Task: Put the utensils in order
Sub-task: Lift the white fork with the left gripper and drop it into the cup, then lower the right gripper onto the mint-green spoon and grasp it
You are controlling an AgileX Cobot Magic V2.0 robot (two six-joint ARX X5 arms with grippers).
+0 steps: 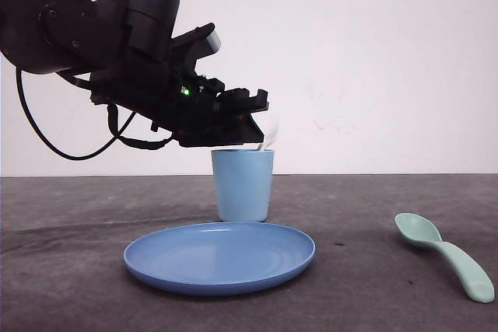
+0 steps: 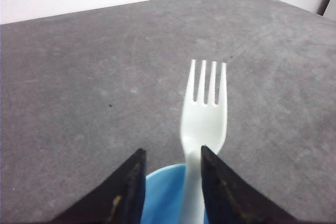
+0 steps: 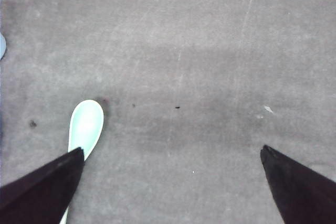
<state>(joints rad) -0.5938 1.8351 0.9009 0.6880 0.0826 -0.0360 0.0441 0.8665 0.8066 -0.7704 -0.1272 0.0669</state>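
A slim white fork (image 2: 205,114) stands with its tines up in the light blue cup (image 1: 243,186), its top (image 1: 270,136) just above the rim. My left gripper (image 2: 172,153) hovers right over the cup (image 2: 168,192), open. The fork's handle rests against one finger, with a clear gap to the other. On the table to the right lies the mint-green spoon (image 1: 443,254). My right gripper (image 3: 172,150) hangs wide open above bare table, and the spoon's bowl (image 3: 86,124) is just beside one finger.
A round blue plate (image 1: 219,258) lies in front of the cup, near the table's front edge. Grey table surface stretches between the plate and the spoon. A white wall stands behind the table.
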